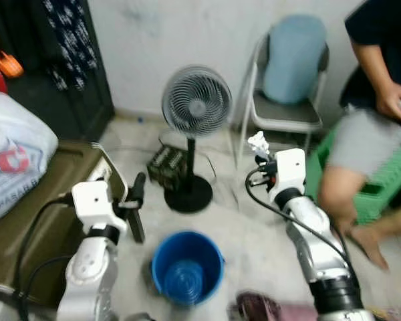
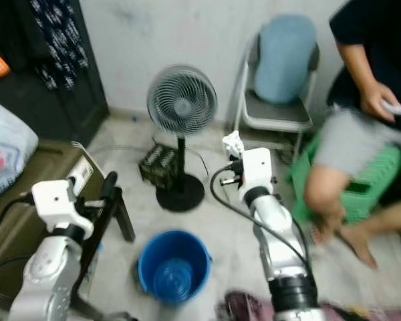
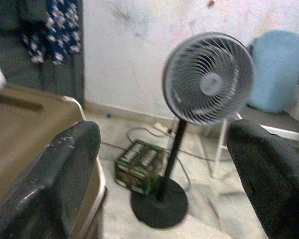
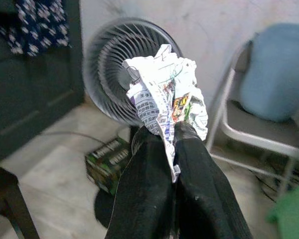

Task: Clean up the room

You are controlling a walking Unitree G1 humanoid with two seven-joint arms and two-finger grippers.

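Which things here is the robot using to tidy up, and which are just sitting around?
For the job:
crumpled paper, pinched in the right gripper
blue bucket
left gripper, open

Just there:
fan
chair
green box

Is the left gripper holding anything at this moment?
No. In the left wrist view the left gripper has its two black fingers spread wide with nothing between them, only the fan beyond.

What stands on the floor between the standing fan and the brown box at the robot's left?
A small dark green carton sits there on the floor, beside the fan's round base and apart from the brown box; the left eye view shows it.
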